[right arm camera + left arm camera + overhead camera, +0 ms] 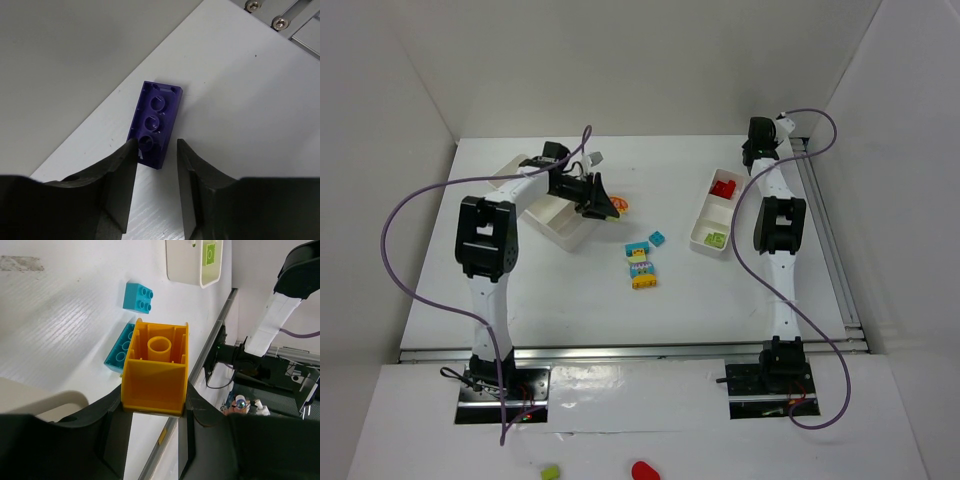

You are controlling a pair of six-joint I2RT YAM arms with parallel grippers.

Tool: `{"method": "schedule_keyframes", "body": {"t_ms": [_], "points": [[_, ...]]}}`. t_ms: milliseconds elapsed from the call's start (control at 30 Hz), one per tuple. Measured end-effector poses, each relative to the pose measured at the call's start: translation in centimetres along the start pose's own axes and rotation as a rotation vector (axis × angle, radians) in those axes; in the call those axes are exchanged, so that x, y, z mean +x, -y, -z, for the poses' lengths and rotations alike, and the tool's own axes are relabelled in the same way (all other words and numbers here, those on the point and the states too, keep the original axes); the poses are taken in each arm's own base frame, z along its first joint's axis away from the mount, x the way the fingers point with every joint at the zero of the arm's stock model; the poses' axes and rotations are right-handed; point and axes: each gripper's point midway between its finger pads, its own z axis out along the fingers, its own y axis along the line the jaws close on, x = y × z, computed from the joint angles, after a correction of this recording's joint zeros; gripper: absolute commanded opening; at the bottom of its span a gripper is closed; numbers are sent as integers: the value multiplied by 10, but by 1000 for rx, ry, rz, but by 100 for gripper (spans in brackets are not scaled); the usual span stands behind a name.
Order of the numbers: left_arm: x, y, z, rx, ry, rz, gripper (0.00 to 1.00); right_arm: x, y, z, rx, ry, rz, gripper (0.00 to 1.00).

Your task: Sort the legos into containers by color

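My left gripper [607, 201] is shut on an orange lego [155, 367], held hollow side toward the camera, just right of the wider white tray [552, 218]. On the table lie a cyan lego [657, 238] and a cyan-and-yellow stack [641, 267]. The narrower tray [699, 235] holds red legos [724, 187] and a lime green one [715, 239]. My right gripper [156, 150] is open at the table's far right. Its jaws stand either side of the near end of a dark purple lego [156, 120] lying studs down. The left finger [122, 165] touches its corner.
White walls close the table at the back and sides. A metal rail [825, 230] runs along the right edge. A green piece [550, 472] and a red piece [645, 470] lie below the table's front edge. The right arm [778, 225] stands beside the narrower tray.
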Motion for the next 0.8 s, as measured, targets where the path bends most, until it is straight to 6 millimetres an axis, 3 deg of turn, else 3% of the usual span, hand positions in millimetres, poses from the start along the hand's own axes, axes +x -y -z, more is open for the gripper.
{"method": "schedule_keyframes", "body": {"t_ms": [100, 433, 667, 800], "points": [[-1, -3, 3, -1, 6, 8, 0, 1, 0, 0, -2, -1, 3, 37], [1, -4, 1, 17, -5, 23, 0, 7, 2, 6, -11, -37, 27, 37], [0, -5, 1, 20, -6, 26, 0, 22, 13, 42, -16, -178, 85, 37], [0, -4, 2, 22, -6, 29, 0, 34, 36, 84, 10, -283, 126, 37]]}}
